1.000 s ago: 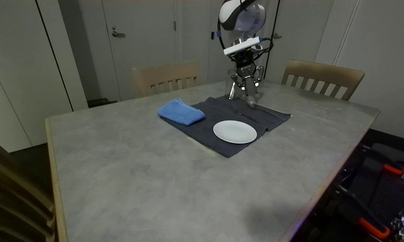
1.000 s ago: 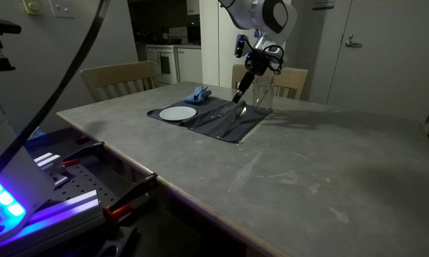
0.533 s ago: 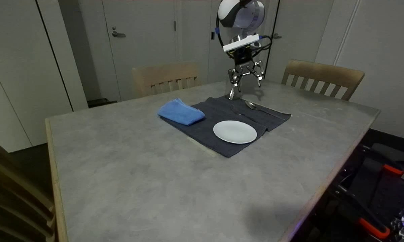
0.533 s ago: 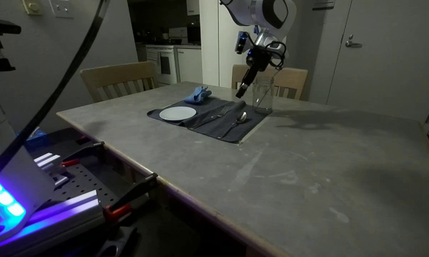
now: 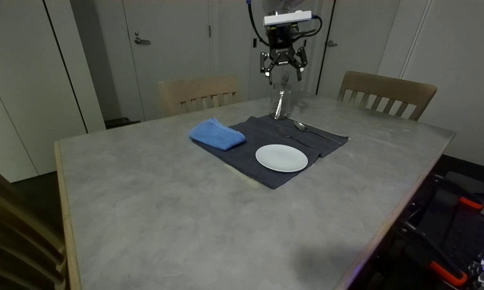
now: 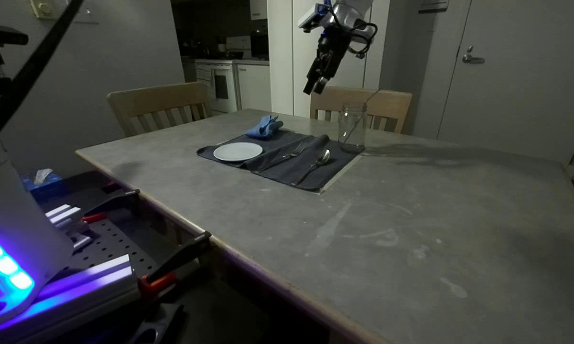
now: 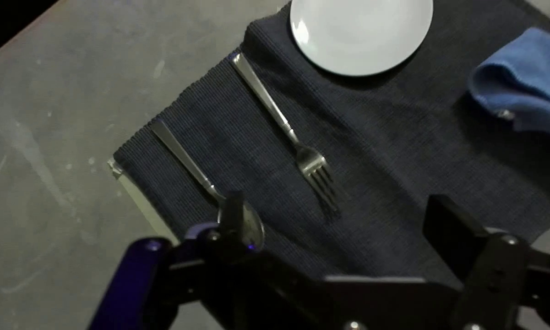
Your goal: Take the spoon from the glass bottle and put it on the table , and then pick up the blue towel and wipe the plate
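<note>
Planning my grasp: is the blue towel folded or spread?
Folded: the blue towel shows a rounded, doubled-over edge in the wrist view.

Mat (image 5: pixel 264 133): dark grey, ribbed, a raised fold across it.
Fork 1 (image 7: pixel 279 116): flat on the mat, handle end near its edge.
Fork 2 (image 5: pixel 285 80): slanted, tines up, over a corner of the mat.
Pale strip (image 7: pixel 145 204): along an edge of the mat.
Chairs (image 5: pixel 201 85): 3 in an exterior view, 2 behind the mat, 1 in front, partly seen.
Stove (image 6: pixel 227 71): well behind the mat.
Door (image 6: pixel 521 91): well behind the mat, to its right in an exterior view.
Blue box (image 6: pixel 52 188): well left of the mat, white tissue (image 6: pixel 42 176) on top.
</note>
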{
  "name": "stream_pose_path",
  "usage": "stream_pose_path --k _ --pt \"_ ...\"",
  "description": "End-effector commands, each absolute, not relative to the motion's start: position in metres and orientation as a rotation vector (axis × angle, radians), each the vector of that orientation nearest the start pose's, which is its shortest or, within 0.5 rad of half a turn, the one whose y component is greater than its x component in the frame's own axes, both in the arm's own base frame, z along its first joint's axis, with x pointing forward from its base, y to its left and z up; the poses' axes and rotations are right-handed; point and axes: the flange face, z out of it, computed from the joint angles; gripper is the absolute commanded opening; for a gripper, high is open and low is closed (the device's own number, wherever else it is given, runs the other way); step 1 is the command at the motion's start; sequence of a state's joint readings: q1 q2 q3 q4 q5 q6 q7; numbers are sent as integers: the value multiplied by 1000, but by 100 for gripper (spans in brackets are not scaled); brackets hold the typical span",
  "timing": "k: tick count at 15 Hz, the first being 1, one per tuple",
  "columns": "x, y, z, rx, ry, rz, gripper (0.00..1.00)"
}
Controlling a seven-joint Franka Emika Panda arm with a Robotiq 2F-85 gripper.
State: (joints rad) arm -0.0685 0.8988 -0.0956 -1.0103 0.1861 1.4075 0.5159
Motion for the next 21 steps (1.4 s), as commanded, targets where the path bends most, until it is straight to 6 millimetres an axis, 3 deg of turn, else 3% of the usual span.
stream_pose_path --k 1,2,6,8,15,16,17,19,21 --pt "704 -43 303 -2927 713 827 100" --pt "711 -47 293 -2892 837 805 100" --pt "706 -35 299 -2936 739 796 100" --pt "707 -10 294 -3001 650 747 100" --pt "704 119 250 -3150 170 607 100" --pt "704 128 246 -3169 91 572 100" --pt "708 123 252 -3147 230 620 100" --pt "705 139 245 -3169 145 592 100" --pt "706 137 244 -3168 129 591 100"
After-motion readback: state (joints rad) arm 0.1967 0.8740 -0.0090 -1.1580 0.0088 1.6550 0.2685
